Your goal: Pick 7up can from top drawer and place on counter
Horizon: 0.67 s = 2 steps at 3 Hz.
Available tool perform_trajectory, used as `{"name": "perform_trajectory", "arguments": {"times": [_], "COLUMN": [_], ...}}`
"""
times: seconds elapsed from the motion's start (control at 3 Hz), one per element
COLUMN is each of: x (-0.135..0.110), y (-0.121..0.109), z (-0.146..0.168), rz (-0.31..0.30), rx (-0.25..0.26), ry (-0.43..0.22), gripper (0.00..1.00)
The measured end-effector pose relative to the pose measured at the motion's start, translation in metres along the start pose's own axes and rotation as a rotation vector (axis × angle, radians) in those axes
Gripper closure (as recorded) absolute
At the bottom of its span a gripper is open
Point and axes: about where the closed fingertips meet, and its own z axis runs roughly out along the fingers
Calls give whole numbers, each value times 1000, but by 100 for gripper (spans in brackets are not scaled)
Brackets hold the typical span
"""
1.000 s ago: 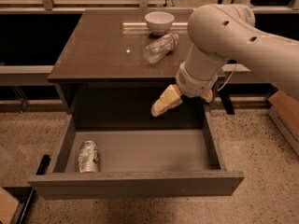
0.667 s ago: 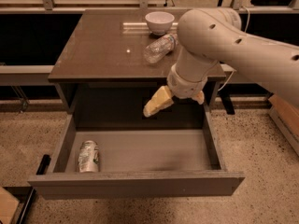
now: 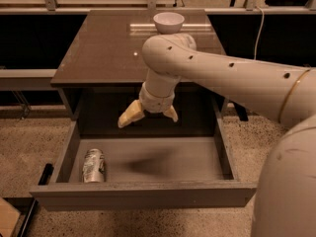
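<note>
The 7up can lies on its side at the left end of the open top drawer, whitish-silver with green markings. My gripper hangs above the drawer's back middle, up and to the right of the can. Its two yellowish fingers are spread apart and hold nothing. The counter is the glossy brown slab above the drawer. My white arm crosses it from the right and hides its right part.
A white bowl stands on the counter's far middle. Speckled beige floor surrounds the cabinet. A black bar lies on the floor at the drawer's left. Dark shelving runs along the back.
My arm has swung to the left, carrying the gripper from the drawer's right towards its middle. The arm now hides the plastic bottle on the counter. The can has not moved.
</note>
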Motion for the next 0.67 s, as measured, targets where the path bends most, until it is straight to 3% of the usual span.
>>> {"name": "perform_trajectory", "arguments": {"times": [0.67], "x": [1], "y": [11], "z": [10], "rz": [-34], "rx": [-22], "ry": [17], "gripper": [0]}}
